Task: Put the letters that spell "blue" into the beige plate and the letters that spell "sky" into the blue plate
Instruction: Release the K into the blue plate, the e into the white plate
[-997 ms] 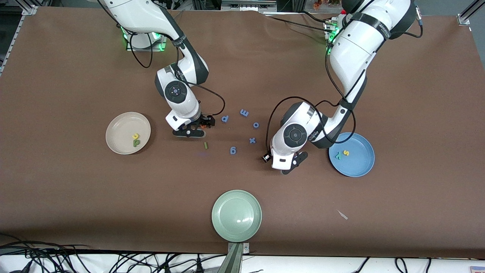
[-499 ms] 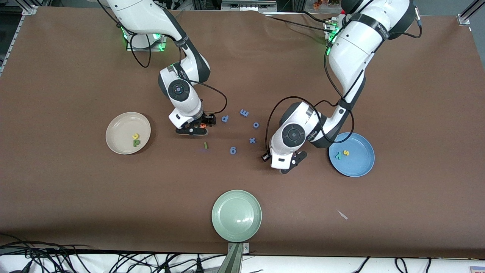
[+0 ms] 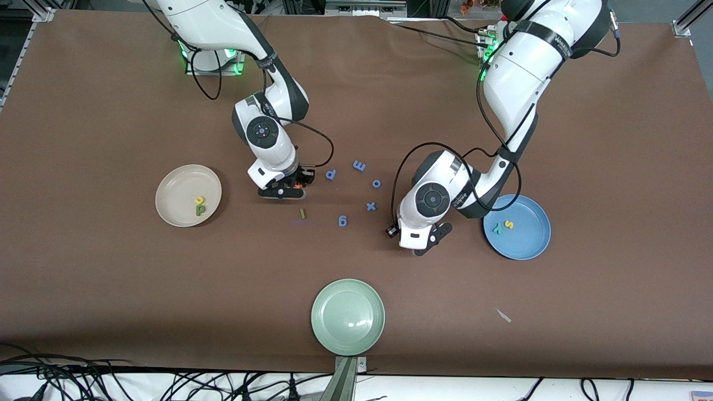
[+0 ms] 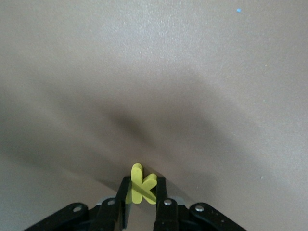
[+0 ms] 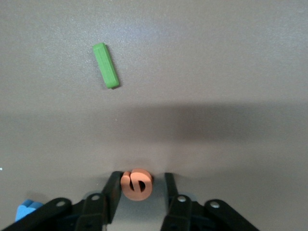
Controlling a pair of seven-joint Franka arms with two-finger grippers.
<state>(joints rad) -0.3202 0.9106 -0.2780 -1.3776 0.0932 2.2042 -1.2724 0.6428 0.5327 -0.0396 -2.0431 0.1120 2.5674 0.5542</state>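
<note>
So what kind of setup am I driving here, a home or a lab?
Most likely a robotics lab bench: a brown mat-covered table in a metal frame, loose black cables along its edge, and small blue foam letters laid out between round plates as sorting props.

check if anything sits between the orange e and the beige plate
Nothing visible does. The orange e sits between the right gripper fingers, and bare table lies between it and the beige plate. The green l lies off that path.

Front view: left gripper (image 3: 419, 245) fingertips hidden under its own wrist, so yellow k (image 4: 142, 189) can't be seen there. Right wrist view: blue letter (image 5: 26, 211) cut off at lower left edge, shape unreadable. Orange e (image 3: 299, 181) only a speck, probably between the right gripper's (image 3: 292, 185) fingers.
</note>
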